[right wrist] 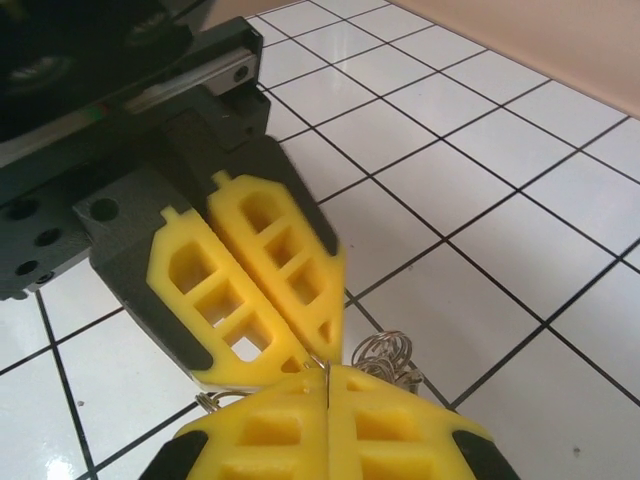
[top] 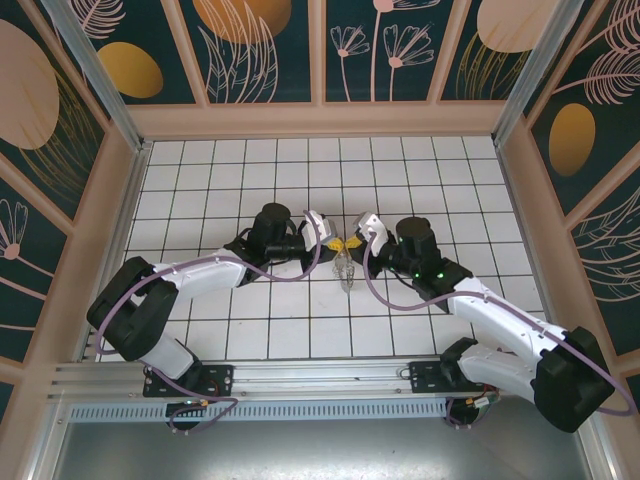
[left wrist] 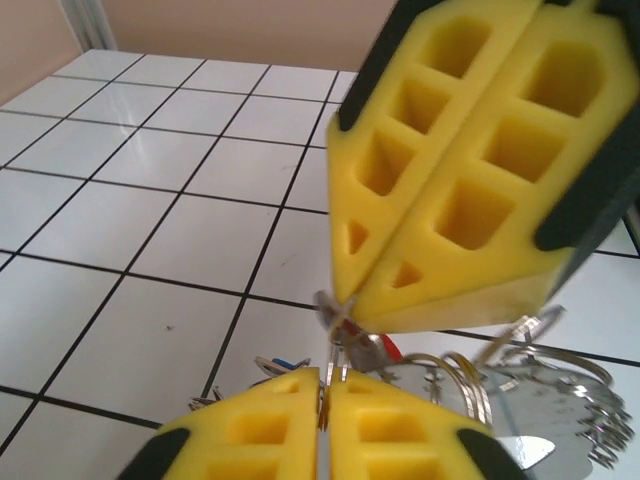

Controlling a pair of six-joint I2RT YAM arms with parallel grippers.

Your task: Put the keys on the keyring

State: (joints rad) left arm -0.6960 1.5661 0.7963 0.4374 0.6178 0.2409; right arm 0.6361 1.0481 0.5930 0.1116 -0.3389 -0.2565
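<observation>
My two grippers meet tip to tip above the middle of the tiled floor. The left gripper [top: 337, 243] [left wrist: 326, 378] is slightly open around two thin wire strands of the keyring [left wrist: 560, 392], which hangs below the fingertips [top: 347, 272]. The right gripper [top: 354, 243] [right wrist: 328, 372] is shut, pinching a small metal piece at its tip; a silver key [left wrist: 372, 350] with a red tag hangs just under it. More keys, one blue-tagged [left wrist: 284, 362], dangle behind my left fingers. Wire loops [right wrist: 390, 355] of the keyring show beside the right fingers.
The white tiled floor [top: 250, 190] is walled by beige panels on three sides. A metal rail [top: 320, 378] runs along the near edge, where both arm bases sit.
</observation>
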